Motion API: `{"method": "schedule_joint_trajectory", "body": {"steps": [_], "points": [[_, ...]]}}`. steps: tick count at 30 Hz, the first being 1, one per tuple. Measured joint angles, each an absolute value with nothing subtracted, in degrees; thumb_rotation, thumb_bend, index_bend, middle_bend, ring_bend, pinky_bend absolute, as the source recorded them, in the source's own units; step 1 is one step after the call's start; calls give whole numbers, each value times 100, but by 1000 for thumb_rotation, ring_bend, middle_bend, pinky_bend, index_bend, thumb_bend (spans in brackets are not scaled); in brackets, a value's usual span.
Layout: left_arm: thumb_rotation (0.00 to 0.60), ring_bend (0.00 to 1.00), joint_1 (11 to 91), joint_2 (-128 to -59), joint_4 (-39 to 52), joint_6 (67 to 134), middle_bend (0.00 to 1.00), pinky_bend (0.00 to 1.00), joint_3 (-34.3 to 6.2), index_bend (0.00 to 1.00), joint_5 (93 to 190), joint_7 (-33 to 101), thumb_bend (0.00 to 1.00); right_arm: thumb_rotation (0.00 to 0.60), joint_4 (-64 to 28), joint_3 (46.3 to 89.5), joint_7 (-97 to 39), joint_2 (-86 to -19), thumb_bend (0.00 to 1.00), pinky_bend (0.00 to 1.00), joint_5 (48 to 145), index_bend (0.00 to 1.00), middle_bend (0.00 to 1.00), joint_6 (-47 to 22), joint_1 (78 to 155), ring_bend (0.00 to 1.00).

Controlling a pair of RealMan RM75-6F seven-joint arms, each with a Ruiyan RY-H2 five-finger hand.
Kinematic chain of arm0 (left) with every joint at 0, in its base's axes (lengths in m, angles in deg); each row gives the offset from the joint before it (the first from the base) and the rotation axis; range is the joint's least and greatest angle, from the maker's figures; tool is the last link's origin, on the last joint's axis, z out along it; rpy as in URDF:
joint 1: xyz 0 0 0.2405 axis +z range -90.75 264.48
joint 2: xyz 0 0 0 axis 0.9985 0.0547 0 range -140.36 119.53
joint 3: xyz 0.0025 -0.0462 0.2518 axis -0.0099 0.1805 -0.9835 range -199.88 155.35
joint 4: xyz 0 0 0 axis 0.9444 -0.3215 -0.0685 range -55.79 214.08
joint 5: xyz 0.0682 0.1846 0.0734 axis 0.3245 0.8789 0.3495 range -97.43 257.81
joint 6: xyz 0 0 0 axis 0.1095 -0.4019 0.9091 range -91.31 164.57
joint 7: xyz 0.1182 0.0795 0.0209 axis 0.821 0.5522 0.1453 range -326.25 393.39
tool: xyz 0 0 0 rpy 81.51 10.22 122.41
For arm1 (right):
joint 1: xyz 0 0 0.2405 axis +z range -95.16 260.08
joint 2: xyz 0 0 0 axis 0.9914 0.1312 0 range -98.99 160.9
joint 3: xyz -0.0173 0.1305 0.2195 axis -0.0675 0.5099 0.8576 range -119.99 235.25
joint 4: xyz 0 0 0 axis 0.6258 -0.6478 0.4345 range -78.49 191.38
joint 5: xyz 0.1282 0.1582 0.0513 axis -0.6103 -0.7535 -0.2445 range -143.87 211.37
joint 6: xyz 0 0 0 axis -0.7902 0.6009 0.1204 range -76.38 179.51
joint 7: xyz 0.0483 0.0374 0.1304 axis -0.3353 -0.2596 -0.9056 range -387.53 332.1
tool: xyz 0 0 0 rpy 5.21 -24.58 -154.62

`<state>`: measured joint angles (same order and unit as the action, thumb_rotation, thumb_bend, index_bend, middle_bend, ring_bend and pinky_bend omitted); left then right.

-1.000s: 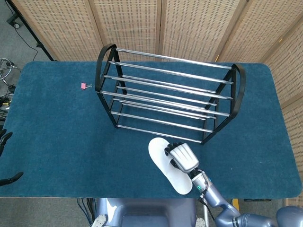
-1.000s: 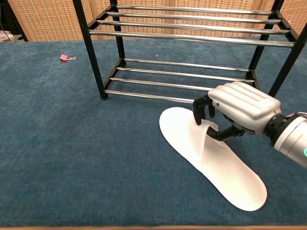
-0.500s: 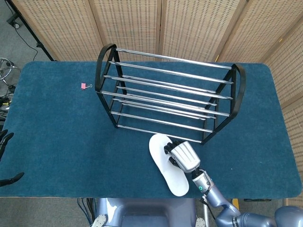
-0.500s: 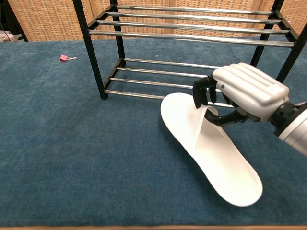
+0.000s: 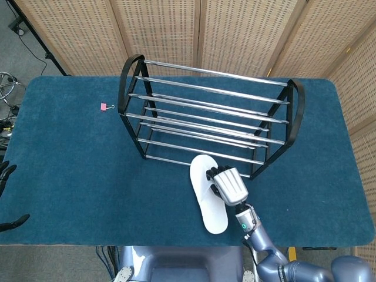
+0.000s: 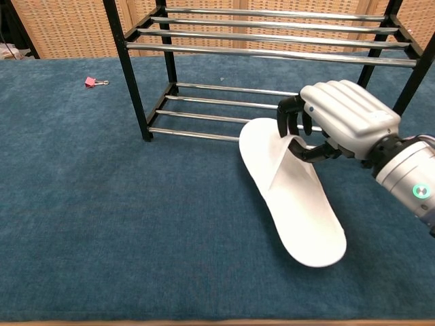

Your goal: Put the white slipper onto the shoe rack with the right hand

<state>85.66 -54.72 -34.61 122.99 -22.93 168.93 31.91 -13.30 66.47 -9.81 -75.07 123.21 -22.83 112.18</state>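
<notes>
1. Right robot hand (image 6: 343,122) pinching the upper strap of the flat white fabric slipper (image 6: 292,197); fingers curled over the strap's top edge, thumb beneath it.
2. Slipper toe at the front lower rail of the black-framed shoe rack with chrome rails (image 5: 211,114), apparently just reaching that rail; heel angled back toward the counter's near edge. Whether the heel rests on the blue carpeted counter (image 5: 70,176) or hangs just above it cannot be told.
3. Left robot hand (image 5: 4,176) only partly visible at the far left edge of the head view, well apart from the work; open or closed cannot be told.
4. Small pink binder clip (image 5: 104,106) on the counter left of the rack, clear of the path.
5. Step in hand, as judged: carrying the slipper up and onto a rack tier.
6. Keep the pinch firm on the strap; thin fabric likely to slip or fold under a loose hold.
7. Raise the toe above the front rail before pushing forward, otherwise the sole may catch on the rail.
8. Level the sole so it spans at least two rails; a tilted sole may drop between them.
9. Release only once the sole rests on the rails.
</notes>
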Motion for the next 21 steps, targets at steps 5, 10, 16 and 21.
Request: {"method": "schedule_joint_trajectory", "body": {"steps": [5,10,16,21], "points": [[600,0,8558,-5463,-3462,12264,0,4,-2304,0,16887,3168,0,600,-1215,6849,-863,-7709,510,651,11953,626,592,-2186,11232,574],[600,0,8560,-5459,-3445,12268,0,4,-2291,0,16838,3139,0,600,-1063,7240,-768,-8019,511,651,11510,628,595,-2195,11283,575],[600,0,8551,-5455,-3429,12247,0,4,-2278,0,16790,3117,0,600,-892,7484,-772,-8172,511,651,11229,632,599,-2130,11421,578],[600,0,8539,-5455,-3416,12215,0,4,-2267,0,16739,3105,0,600,-748,7667,-786,-8226,511,651,11007,633,600,-2031,11559,579]]}}
